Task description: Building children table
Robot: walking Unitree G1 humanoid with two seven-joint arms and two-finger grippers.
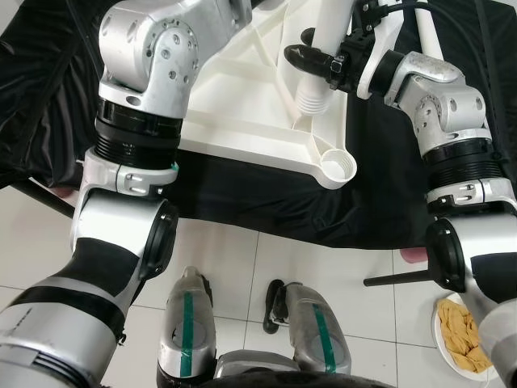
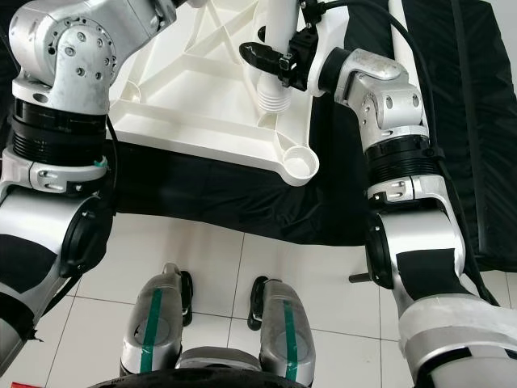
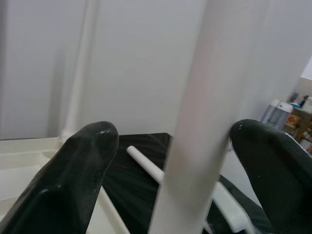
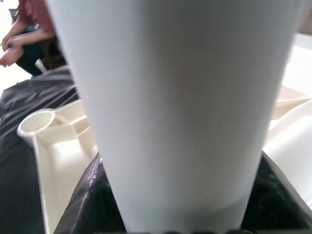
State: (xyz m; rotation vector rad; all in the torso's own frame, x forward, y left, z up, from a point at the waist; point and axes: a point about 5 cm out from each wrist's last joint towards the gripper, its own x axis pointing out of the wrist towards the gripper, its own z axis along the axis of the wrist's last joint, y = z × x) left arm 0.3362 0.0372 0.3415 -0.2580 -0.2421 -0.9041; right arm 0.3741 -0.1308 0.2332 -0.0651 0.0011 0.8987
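White plastic leg (image 1: 327, 48) hangs threaded end down, above the upturned tabletop (image 1: 242, 105) on black sheeting (image 1: 242, 194).
You have the right end effector (image 1: 311, 61) clamped above the threads; left end effector (image 3: 165, 165) brackets it higher, spread. Light, stiff, slick: grip the plain shaft.

Smooth white plastic tabletop (image 1: 242, 105) on glossy black sheet (image 1: 266, 202).

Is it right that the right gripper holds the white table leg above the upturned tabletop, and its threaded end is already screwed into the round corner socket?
Not quite. The right gripper does hold the white table leg above the upturned tabletop, but the left eye view shows its threaded end hanging free, apart from the empty corner socket.
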